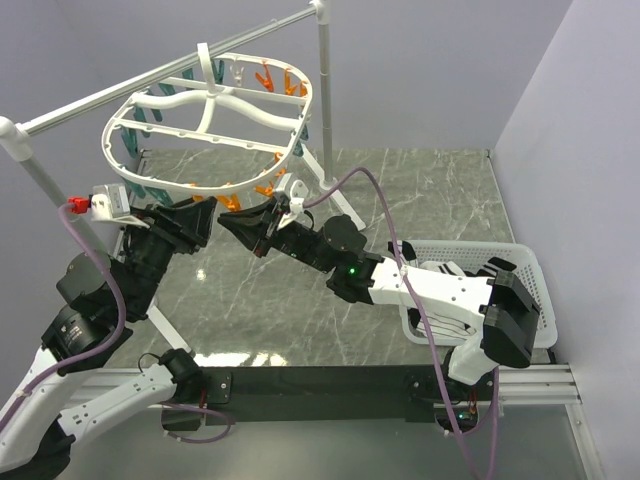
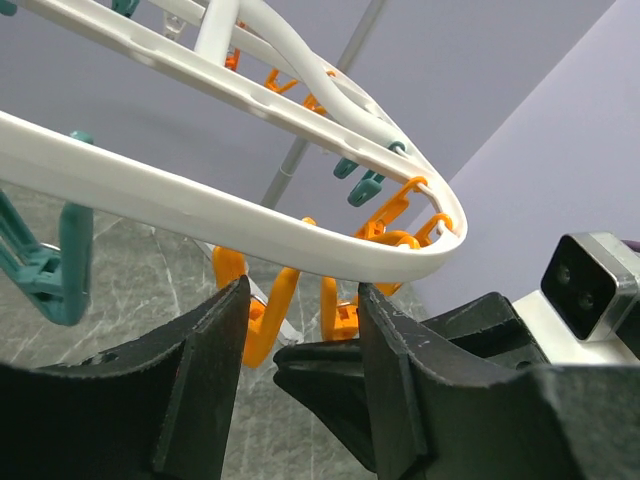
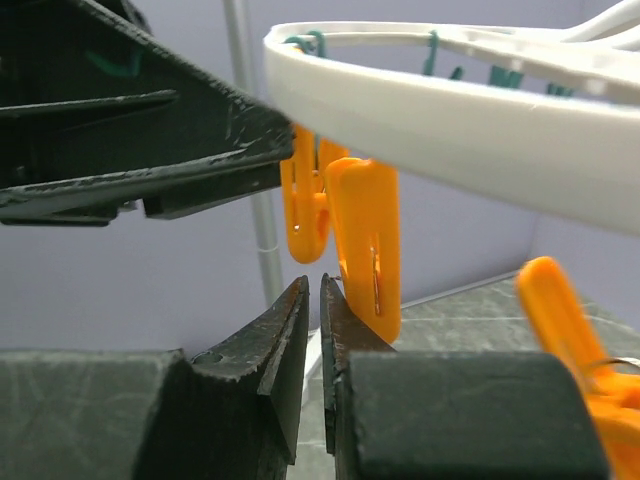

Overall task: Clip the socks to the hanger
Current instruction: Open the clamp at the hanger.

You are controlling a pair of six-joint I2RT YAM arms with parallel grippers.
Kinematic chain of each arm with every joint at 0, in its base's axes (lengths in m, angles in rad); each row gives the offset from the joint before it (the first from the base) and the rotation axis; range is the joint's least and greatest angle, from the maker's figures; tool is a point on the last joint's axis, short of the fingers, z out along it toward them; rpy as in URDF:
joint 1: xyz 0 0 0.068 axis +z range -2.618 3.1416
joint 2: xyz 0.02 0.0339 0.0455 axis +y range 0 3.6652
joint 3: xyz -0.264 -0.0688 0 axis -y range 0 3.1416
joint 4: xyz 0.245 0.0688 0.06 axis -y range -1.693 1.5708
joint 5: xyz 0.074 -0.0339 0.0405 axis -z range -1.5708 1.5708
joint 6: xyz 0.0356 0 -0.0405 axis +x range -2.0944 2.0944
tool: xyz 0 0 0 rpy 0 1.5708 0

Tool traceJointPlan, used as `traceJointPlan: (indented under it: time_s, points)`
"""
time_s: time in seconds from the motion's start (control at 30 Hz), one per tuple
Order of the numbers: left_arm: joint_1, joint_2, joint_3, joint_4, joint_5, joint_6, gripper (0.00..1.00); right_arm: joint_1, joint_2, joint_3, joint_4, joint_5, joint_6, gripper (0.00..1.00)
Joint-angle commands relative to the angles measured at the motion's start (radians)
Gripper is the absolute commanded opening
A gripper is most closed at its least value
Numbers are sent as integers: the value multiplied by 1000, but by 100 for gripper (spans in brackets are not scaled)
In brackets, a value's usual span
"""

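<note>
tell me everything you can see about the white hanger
The hanger is a white plastic oval frame with cross-ribs, hung by its top hook from the silver rail. Orange clips and teal clips dangle beneath its rim. The left gripper and right gripper sit just under its near edge.

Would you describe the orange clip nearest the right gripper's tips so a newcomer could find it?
A white oval hanger hangs from the silver rail. On its near rim, where the left gripper and right gripper meet, orange clips dangle. The clip meant hangs just above the right one's nearly closed tips; its orange neighbour sits nearer the left one's.
</note>
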Motion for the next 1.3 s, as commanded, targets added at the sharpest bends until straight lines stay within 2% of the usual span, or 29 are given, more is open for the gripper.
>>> traceJointPlan:
  time_s: [0.0, 0.3, 0.57, 0.7, 0.9, 1.03, 1.27]
  points:
    - [2, -3, -2, 53, -15, 12, 53, 6, -45, -5, 24, -57, 45, 16]
    - [2, 8, -2, 34, -110, 15, 53, 6, -64, -17, 23, -37, 24, 16]
    - [2, -4, -14, 27, -124, 27, 65, 6, -84, -29, -7, 35, -4, 16]
    - [2, -9, -10, 34, -101, 66, 69, 6, -97, -48, -5, 54, -30, 18]
    - [2, 6, 20, 4, 20, 52, 66, 6, -100, -39, -25, 77, -76, 24]
    - [1, 11, 33, -7, 82, 43, 65, 3, -103, -33, -30, 95, -164, 27]
    - [2, 9, 38, -1, 166, 46, 66, -15, -115, -48, 12, 15, -200, 42]
